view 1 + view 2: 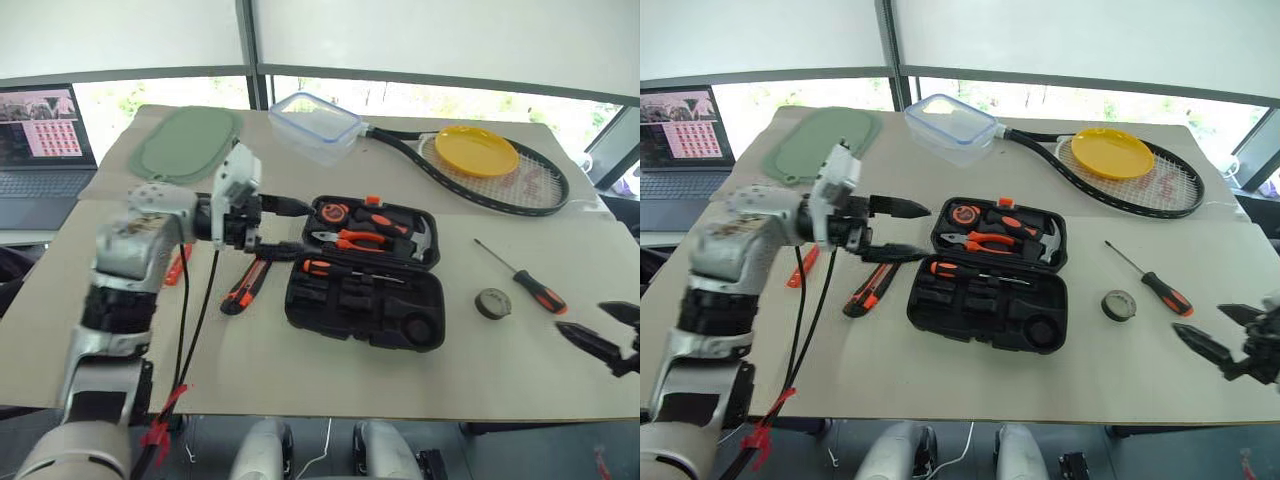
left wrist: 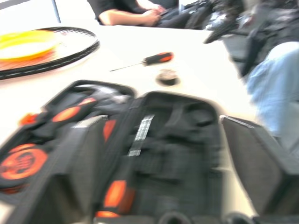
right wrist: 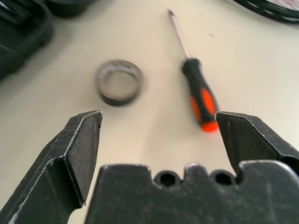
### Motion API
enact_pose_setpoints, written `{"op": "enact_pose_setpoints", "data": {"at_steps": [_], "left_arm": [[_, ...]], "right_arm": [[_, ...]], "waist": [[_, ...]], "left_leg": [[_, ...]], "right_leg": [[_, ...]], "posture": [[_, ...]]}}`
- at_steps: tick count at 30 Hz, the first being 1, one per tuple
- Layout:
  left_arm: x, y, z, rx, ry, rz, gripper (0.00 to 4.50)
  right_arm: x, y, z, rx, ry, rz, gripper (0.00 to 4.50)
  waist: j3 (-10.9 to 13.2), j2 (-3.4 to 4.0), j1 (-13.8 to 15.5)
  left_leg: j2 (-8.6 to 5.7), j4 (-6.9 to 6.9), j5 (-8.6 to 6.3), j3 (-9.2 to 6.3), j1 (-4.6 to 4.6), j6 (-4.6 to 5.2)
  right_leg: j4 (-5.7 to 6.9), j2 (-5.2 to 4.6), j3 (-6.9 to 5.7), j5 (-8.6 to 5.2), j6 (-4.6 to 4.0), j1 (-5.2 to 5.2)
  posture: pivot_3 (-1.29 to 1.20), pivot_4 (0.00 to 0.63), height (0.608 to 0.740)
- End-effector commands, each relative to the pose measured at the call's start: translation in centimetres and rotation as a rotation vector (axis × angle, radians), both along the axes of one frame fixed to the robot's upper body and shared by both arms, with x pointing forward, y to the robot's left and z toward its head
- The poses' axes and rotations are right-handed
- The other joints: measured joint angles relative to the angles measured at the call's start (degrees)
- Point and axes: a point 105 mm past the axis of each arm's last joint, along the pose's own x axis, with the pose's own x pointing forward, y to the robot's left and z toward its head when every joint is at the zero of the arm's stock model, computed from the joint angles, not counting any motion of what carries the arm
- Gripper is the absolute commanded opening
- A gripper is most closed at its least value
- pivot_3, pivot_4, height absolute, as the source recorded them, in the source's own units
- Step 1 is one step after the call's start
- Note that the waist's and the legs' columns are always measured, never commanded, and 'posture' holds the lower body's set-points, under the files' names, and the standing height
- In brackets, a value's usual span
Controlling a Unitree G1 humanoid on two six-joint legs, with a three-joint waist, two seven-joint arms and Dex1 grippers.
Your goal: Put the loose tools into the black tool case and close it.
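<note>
Case lies open in the middle of the counter, both halves flat, and everything else is placed from it. The left gripper hovers just left of the case, its fingers apart and empty, pointing across at the case's far half. The right gripper hangs well to the right of the case near the counter's edge, fingers spread wide with nothing between them.

Judging by this, the packing is partway through. A black-orange screwdriver already lies in the near half of the case, alongside the hinge. Three tools are loose: a utility knife just left of the case, a slim orange tool farther left behind the left arm, and a second screwdriver right of the case, beside a small tape roll. The right wrist view looks straight at that screwdriver's handle, so the likely next move is lowering the right fingers around it. The knife suits the left gripper.

The case's far half holds a tape measure, pliers and a hammer; the near half shows mostly empty recesses. A clear box beyond the case looks empty.
</note>
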Motion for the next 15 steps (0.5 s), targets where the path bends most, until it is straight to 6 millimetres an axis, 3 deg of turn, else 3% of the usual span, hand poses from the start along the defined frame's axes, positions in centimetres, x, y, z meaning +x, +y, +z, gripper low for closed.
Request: {"op": "enact_pose_setpoints", "data": {"at_steps": [1, 5, 13, 15], "left_arm": [[-2.8, -0.1, 0.6, 0.039, -0.017, -0.063, 4.48], [-3.6, -0.4, 0.8, 0.044, -0.023, -0.061, 4.48], [-3.7, -0.7, 1.5, 0.050, -0.063, -0.037, 4.48], [-3.6, -0.7, 1.5, 0.054, -0.075, -0.028, 4.50]], "right_arm": [[2.2, -1.3, -0.1, -0.053, 0.000, 0.025, 4.50], [4.7, -1.4, -0.9, -0.064, 0.008, 0.044, 4.50], [7.7, -1.1, -5.7, -0.055, 0.117, 0.043, 4.50], [8.3, -1.2, -6.0, -0.019, 0.102, 0.013, 3.97]], "waist": [[0.00, 0.00, -0.13], [0.03, 0.04, -0.33], [0.04, 0.10, -0.28], [0.04, 0.10, -0.44]], "left_leg": [[-0.03, 0.00, 0.00, 0.03, 0.06, 0.00], [-0.04, -0.05, 0.02, 0.09, 0.17, -0.03], [-0.07, -0.09, 0.05, 0.19, 0.17, -0.08], [-0.06, -0.10, 0.06, 0.23, 0.20, -0.10]], "right_leg": [[-0.01, 0.03, 0.02, 0.00, -0.01, 0.03], [0.00, 0.08, 0.10, -0.01, -0.04, 0.06], [0.00, 0.09, 0.16, -0.03, -0.06, 0.02], [0.01, 0.10, 0.21, -0.03, -0.06, 0.02]], "posture": [[0.00, 0.150, 0.738], [0.00, 0.150, 0.738], [0.00, 0.150, 0.738], [0.00, 0.150, 0.738]]}}
